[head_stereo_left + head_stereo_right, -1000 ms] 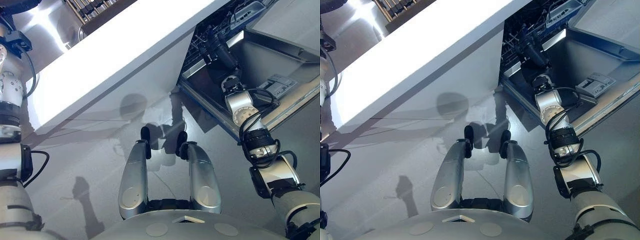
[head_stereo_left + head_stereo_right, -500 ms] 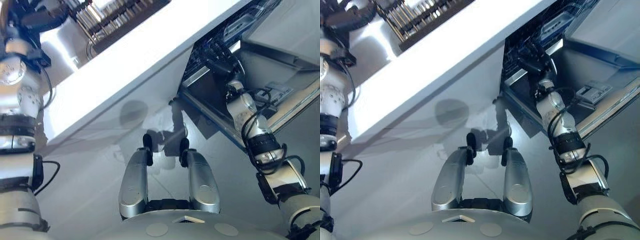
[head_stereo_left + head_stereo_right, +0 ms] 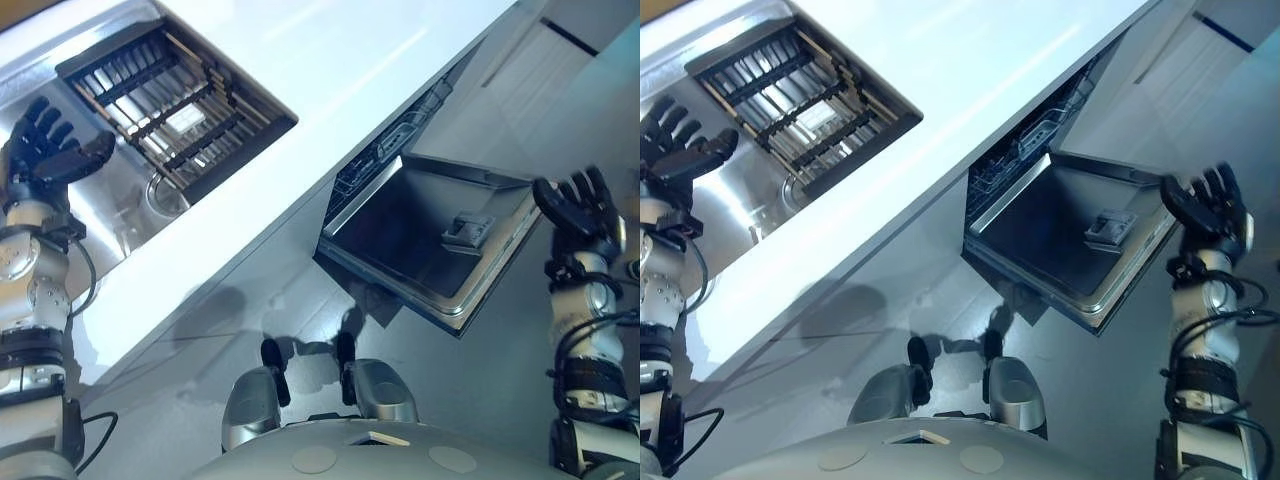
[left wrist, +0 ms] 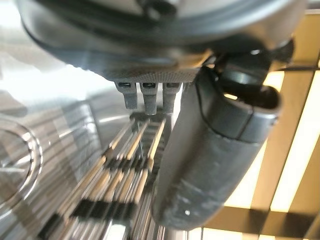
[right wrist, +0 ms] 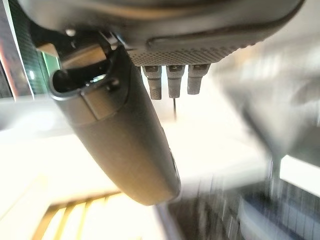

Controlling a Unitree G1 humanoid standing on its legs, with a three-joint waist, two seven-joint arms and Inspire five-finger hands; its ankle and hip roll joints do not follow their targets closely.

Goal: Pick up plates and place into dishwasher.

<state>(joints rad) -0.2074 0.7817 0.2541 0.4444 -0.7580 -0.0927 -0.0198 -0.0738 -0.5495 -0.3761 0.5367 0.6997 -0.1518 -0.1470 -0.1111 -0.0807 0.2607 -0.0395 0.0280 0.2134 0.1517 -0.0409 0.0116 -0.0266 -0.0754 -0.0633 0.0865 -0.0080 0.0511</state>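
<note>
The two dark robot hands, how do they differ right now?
The dark left hand is over the stainless steel sink, next to the dark slatted dish rack; the dark right hand is raised beside the outer edge of the open grey dishwasher door. The left sits by the white counter, the right out over the grey floor. Both are open, fingers spread, holding nothing.

Both eye views look steeply down from the head, sharing the white counter (image 3: 330, 60), sink rack (image 3: 170, 100) and open dishwasher door (image 3: 420, 220). Each wrist view looks closely along its own hand: the left hand (image 4: 215, 150) and the right hand (image 5: 130, 140).
</note>
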